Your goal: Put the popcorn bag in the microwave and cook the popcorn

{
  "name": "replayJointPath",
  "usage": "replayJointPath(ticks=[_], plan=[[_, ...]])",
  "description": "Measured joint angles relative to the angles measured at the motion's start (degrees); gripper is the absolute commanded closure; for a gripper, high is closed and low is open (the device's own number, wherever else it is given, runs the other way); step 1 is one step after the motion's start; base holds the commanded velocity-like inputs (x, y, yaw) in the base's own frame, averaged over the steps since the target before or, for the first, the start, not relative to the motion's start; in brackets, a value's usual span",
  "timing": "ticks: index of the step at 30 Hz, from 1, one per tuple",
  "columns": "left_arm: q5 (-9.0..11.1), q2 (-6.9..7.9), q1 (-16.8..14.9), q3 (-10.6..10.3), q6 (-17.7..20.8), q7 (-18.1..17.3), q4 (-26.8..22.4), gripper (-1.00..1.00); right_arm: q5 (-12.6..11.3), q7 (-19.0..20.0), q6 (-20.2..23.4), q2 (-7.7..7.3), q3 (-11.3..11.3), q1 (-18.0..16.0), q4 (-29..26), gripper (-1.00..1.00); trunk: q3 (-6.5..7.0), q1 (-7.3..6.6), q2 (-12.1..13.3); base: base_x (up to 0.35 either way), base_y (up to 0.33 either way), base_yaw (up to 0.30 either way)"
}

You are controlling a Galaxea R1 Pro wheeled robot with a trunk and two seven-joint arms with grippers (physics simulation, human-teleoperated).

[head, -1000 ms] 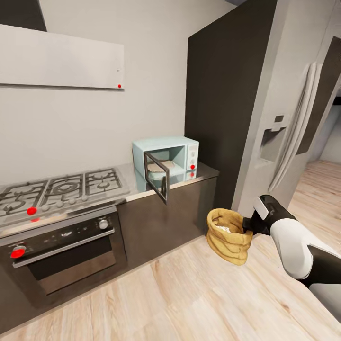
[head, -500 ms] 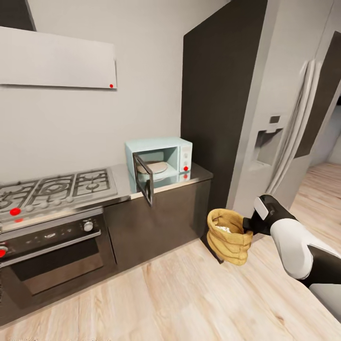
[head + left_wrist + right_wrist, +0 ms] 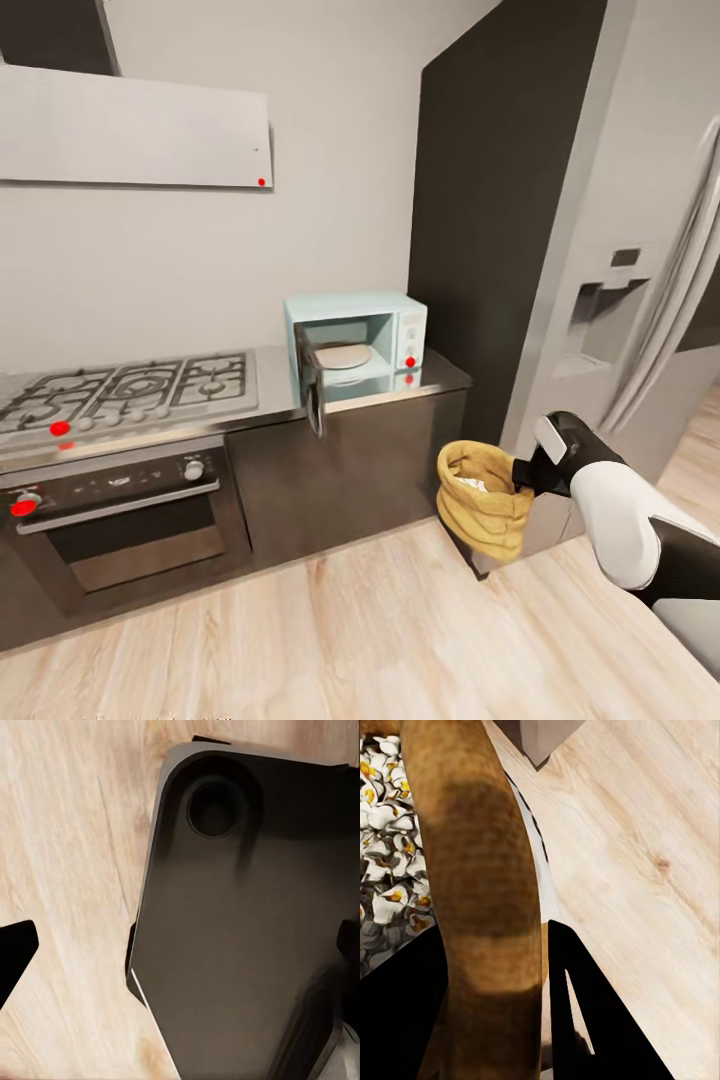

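Now the right gripper (image 3: 522,473) holds the popcorn bag (image 3: 483,497) by its rolled rim, off the desk and above the light wood floor (image 3: 380,630), in front of the dark cabinet fronts (image 3: 345,480). Seen from the right wrist, the jaws are clamped on the bag's rim (image 3: 484,900), one dark finger on each side of the golden-brown paper, and whitish popcorn (image 3: 386,877) with yellow centres lies heaped inside the sack. The bag hangs roughly upright with its mouth open upward. The microwave (image 3: 357,338) stands on the desk (image 3: 440,375) at its right end, close to the tall dark panel (image 3: 500,200) beside the steel fridge (image 3: 640,260). Its door (image 3: 313,385) is swung open, jutting out past the desk's front edge, and a pale round plate (image 3: 343,355) lies in the cavity. At the desk's left part sits the gas hob (image 3: 130,385), with the built-in oven (image 3: 120,510) below it and the white flat hood (image 3: 130,130) on the wall above. From the left wrist, a dark flat part of the robot (image 3: 247,922) shows over the wood floor, with dark finger tips at either border of the picture, wide apart and holding nothing.
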Motion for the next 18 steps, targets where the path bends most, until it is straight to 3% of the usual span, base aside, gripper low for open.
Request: replayJointPath(ticks=[18], plan=[[0.1,0.00,0.0,0.0,-0.1,0.0,0.0,-1.00,-0.4,0.0,0.0,0.30,0.3,0.0,0.0,1.00,0.00,0.00,0.0,0.100,-0.324,0.270]])
